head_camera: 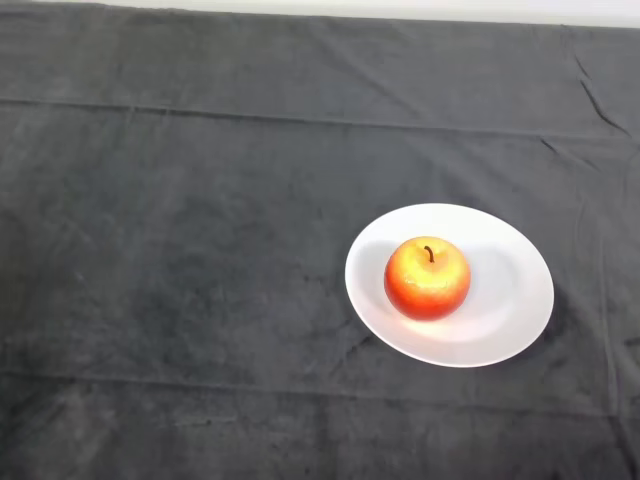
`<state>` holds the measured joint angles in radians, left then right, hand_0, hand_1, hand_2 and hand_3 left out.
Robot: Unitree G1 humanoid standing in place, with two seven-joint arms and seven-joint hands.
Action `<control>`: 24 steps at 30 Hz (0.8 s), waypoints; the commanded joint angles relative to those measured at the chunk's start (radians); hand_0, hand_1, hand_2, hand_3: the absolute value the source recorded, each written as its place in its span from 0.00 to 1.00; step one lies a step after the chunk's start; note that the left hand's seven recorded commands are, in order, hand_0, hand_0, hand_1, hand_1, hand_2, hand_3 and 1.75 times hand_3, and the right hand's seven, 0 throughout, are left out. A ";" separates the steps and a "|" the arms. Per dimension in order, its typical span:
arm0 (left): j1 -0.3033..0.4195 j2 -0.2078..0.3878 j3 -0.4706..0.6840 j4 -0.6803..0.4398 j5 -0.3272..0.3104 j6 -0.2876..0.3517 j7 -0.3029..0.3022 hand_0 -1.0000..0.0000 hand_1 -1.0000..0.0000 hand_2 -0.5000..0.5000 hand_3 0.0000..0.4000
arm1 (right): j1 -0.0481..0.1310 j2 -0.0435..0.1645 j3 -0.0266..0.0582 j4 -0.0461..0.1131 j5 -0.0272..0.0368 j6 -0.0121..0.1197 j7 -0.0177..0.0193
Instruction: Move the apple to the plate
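A red and yellow apple with a dark stem stands upright on a white plate, a little left of the plate's middle. The plate lies on the dark cloth at the right of the head view.
The dark cloth covers the whole table, with a few folds running across it. The table's far edge shows along the top of the view.
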<state>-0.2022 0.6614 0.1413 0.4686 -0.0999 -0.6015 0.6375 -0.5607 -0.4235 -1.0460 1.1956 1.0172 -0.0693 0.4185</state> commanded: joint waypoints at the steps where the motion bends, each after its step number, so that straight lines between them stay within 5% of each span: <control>1: -0.007 -0.021 0.052 -0.016 0.017 0.011 -0.008 1.00 1.00 0.50 0.00 | 0.011 0.002 -0.0118 -0.027 0.0099 -0.001 -0.0048; 24: -0.015 -0.066 0.107 -0.022 0.068 0.017 -0.054 1.00 1.00 0.50 0.00 | 0.011 0.003 -0.0110 -0.030 0.0100 -0.001 -0.0065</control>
<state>-0.2091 0.6002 0.2146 0.4685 -0.0515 -0.5964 0.5881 -0.5607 -0.4235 -1.0460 1.1956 1.0171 -0.0693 0.4183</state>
